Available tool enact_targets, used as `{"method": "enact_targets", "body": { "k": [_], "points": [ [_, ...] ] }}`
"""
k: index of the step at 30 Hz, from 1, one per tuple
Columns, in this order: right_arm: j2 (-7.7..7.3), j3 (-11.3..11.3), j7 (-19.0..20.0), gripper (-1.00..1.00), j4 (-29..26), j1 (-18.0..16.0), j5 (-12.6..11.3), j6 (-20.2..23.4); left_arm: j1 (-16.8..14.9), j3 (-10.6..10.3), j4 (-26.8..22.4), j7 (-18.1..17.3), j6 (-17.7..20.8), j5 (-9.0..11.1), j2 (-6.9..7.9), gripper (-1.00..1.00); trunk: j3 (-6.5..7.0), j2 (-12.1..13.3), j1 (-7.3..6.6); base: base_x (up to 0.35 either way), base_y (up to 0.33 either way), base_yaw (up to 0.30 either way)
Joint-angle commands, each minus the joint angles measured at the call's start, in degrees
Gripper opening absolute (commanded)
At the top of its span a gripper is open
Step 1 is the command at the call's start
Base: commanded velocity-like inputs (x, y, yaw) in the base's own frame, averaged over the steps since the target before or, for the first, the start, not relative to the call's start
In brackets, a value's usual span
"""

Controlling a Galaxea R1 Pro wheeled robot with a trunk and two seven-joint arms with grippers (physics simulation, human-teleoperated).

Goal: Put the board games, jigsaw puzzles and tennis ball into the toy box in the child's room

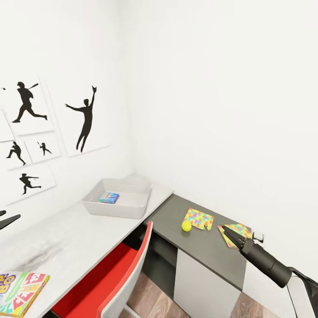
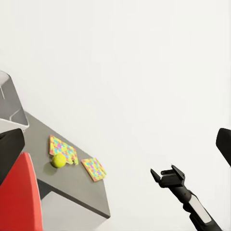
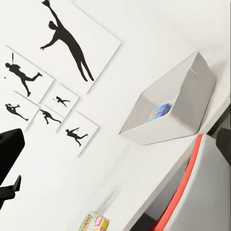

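Grey table (image 1: 79, 238) with toy box (image 1: 132, 207), puzzles (image 1: 198, 218), ball (image 1: 186, 226).

No readable text, board game (image 1: 20, 292) cover lettering too blurred to make out

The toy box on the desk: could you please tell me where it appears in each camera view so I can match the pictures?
Head view: the toy box sits left of centre on the light grey desk top, in the wall corner.
Left wrist view: just its grey corner at the left edge.
Right wrist view: right of centre, tilted, a colourful game box inside.
Shared landmark: the red chair, near the box in all three.
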Motion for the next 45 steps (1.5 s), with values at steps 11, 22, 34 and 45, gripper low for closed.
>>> {"method": "enact_targets", "body": {
  "k": [11, 22, 34, 45],
  "points": [
    [0.02, -0.06, 0.09, 1.0, 0.03, -0.05, -0.14, 0.3, 0.0, 0.02, 0.0, -0.23, 0.61, -0.04, 0.02, 1.0, -0.06, -0.07, 0.02, -0.097, 0.0, -0.279],
    [-0.02, -0.14, 0.1, 1.0, 0.03, -0.05, -0.15, 0.3, 0.0, 0.02, 0.0, -0.23, 0.61, -0.04, 0.02, 1.0, 0.03, -0.07, 0.02, -0.119, 0.0, -0.279],
    [-0.02, -0.09, 0.1, 1.0, 0.03, -0.05, -0.17, 0.3, 0.0, 0.02, 0.0, -0.23, 0.61, -0.04, 0.02, 1.0, 0.28, -0.07, 0.02, -0.121, 0.0, -0.279],
    [-0.02, -0.06, 0.1, 1.0, 0.03, -0.05, -0.21, 0.3, 0.0, 0.02, 0.0, -0.23, 0.61, -0.04, 0.02, 1.0, 0.54, -0.07, 0.02, -0.118, 0.0, -0.279]
  ]
}}
